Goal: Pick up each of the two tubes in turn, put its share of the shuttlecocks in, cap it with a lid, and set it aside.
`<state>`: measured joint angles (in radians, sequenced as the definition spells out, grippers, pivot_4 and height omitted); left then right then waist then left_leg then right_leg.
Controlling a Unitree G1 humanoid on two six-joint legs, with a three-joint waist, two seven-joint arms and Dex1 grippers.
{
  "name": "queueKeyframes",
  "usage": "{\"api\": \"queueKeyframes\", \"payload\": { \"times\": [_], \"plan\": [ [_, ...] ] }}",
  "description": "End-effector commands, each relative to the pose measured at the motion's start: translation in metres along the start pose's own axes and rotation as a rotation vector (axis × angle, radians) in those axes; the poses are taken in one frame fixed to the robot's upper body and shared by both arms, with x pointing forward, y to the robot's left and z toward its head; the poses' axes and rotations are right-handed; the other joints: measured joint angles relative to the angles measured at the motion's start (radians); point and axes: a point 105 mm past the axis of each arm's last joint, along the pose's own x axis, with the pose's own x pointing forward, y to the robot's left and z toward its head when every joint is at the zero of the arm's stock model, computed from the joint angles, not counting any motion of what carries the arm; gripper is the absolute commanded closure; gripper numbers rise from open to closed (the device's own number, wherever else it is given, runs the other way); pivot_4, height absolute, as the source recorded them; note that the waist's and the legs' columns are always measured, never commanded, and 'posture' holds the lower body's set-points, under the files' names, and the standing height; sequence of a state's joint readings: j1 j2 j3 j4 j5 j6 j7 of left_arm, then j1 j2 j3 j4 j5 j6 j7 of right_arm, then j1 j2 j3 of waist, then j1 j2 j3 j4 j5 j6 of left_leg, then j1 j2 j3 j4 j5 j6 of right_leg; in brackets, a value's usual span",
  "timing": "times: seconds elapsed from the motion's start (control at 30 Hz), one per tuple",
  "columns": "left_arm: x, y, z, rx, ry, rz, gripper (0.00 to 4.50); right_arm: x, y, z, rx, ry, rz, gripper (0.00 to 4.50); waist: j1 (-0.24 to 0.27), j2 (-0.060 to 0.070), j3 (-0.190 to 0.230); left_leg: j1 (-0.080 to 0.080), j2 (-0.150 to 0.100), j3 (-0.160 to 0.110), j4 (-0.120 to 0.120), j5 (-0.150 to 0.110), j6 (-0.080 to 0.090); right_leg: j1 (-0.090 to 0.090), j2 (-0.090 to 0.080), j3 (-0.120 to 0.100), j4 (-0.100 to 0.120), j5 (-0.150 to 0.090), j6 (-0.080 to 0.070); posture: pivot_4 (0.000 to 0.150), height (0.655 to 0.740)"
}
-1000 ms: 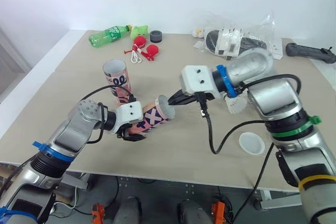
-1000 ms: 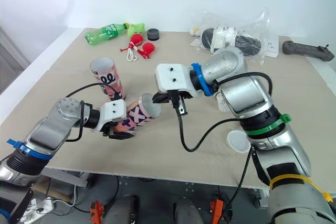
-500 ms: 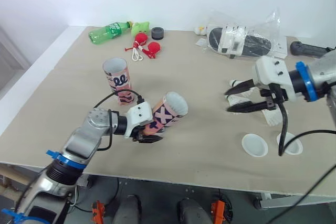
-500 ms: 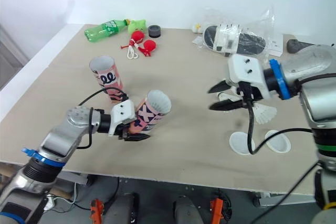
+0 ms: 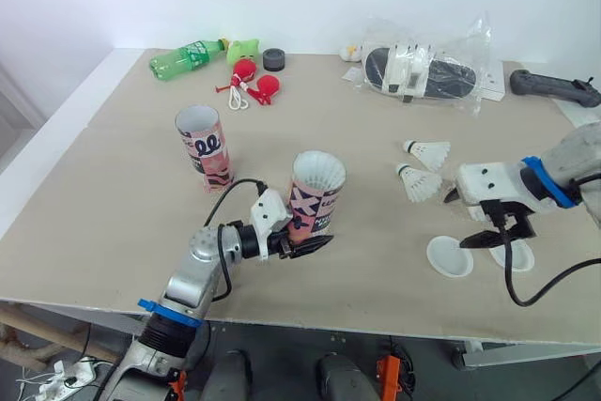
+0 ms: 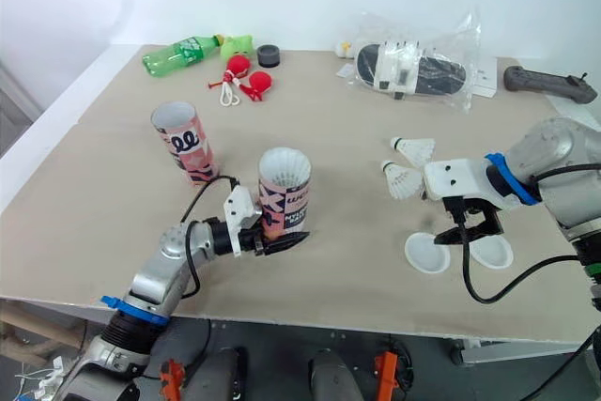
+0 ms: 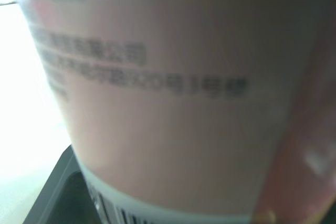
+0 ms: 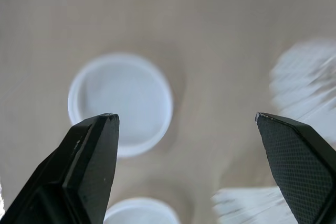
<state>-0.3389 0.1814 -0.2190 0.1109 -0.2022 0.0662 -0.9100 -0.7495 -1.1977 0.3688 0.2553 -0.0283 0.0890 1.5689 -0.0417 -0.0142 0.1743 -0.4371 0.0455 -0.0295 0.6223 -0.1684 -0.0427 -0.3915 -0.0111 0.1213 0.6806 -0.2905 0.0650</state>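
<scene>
Left jaws clasp tube; right jaws gape over lid.

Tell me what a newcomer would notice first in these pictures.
The left gripper holds a pink tube upright near the front edge of the table. On the right, the right gripper hangs open over two white lids, with three shuttlecocks lying loose just behind them.

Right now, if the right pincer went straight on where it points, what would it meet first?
Probably the table, right beside the white lid; one finger might catch that lid's rim.
</scene>
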Motion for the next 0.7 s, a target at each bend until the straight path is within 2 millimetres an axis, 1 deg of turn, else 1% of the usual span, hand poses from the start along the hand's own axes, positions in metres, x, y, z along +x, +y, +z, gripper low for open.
{"api": "queueKeyframes", "payload": {
  "times": [0.03, 0.07, 0.13, 0.23, 0.43, 0.5, 0.53, 0.57, 0.6, 0.7],
  "plan": [
    [0.002, 0.000, 0.001, 0.036, -0.048, 0.016, 1.38, 0.000, 0.000, 0.002, -0.001, -0.010, 0.038, 0.05, -0.003, 0.000, 0.000, 0.000, 0.000, 0.000, 0.000, 0.000, 0.000, 0.000, 0.000, 0.000, 0.000, 0.000, 0.000, 0.150, 0.7400],
    [0.003, 0.000, 0.000, 0.038, -0.051, 0.017, 1.38, 0.001, 0.000, 0.002, 0.002, -0.013, 0.042, 0.05, -0.003, 0.000, 0.000, 0.000, 0.000, 0.000, 0.000, 0.000, 0.000, 0.000, 0.000, 0.000, 0.000, 0.001, 0.000, 0.150, 0.7400],
    [0.004, -0.002, -0.008, 0.045, -0.047, 0.023, 1.38, 0.008, -0.003, -0.001, 0.019, 0.000, 0.050, 0.05, -0.004, 0.001, 0.000, 0.000, 0.000, 0.000, 0.000, 0.001, -0.001, 0.000, 0.000, 0.000, 0.000, 0.001, 0.000, 0.150, 0.7400],
    [0.008, -0.003, -0.014, 0.041, -0.054, 0.028, 1.38, 0.018, -0.005, -0.002, 0.058, 0.001, 0.070, 0.05, -0.004, 0.001, -0.001, 0.002, 0.000, 0.000, 0.000, 0.001, -0.001, 0.002, 0.000, 0.000, 0.000, 0.001, 0.000, 0.150, 0.7400],
    [0.009, -0.004, -0.023, 0.034, -0.057, 0.043, 1.38, 0.039, -0.001, -0.009, 0.084, 0.034, 0.117, 0.05, 0.000, 0.003, -0.002, 0.004, -0.001, -0.001, 0.001, 0.002, -0.002, 0.005, 0.000, 0.000, 0.000, 0.002, 0.001, 0.150, 0.7400],
    [0.009, -0.004, -0.025, 0.024, -0.059, 0.045, 1.38, 0.045, 0.001, -0.011, 0.090, 0.043, 0.132, 0.05, -0.001, 0.003, -0.002, 0.007, -0.001, -0.001, 0.001, 0.002, -0.002, 0.009, 0.000, 0.000, 0.000, 0.002, 0.002, 0.150, 0.7400],
    [0.009, -0.005, -0.027, 0.017, -0.056, 0.047, 1.38, 0.048, 0.002, -0.011, 0.092, 0.045, 0.142, 0.54, -0.001, 0.003, -0.002, 0.010, -0.001, -0.001, 0.001, 0.002, -0.003, 0.011, 0.000, 0.000, 0.000, 0.001, 0.003, 0.150, 0.7400],
    [0.009, -0.005, -0.028, 0.012, -0.054, 0.048, 1.38, 0.050, 0.003, -0.012, 0.093, 0.046, 0.148, 0.78, -0.002, 0.002, -0.002, 0.012, -0.001, -0.001, 0.001, 0.002, -0.003, 0.014, 0.000, 0.000, 0.000, -0.002, 0.008, 0.150, 0.7400],
    [0.009, -0.005, -0.029, 0.005, -0.051, 0.049, 1.38, 0.052, 0.004, -0.012, 0.094, 0.045, 0.157, 1.31, -0.003, 0.002, -0.002, 0.016, -0.001, -0.001, 0.001, 0.001, -0.003, 0.018, 0.000, 0.000, 0.000, -0.003, 0.008, 0.150, 0.7400],
    [0.008, -0.005, -0.031, -0.022, -0.047, 0.053, 1.38, 0.054, 0.005, -0.011, 0.089, 0.030, 0.168, 2.43, -0.006, 0.000, -0.004, 0.018, -0.001, -0.001, 0.001, 0.001, -0.003, 0.020, 0.000, 0.000, 0.000, -0.004, 0.007, 0.150, 0.7400]
  ]
}}
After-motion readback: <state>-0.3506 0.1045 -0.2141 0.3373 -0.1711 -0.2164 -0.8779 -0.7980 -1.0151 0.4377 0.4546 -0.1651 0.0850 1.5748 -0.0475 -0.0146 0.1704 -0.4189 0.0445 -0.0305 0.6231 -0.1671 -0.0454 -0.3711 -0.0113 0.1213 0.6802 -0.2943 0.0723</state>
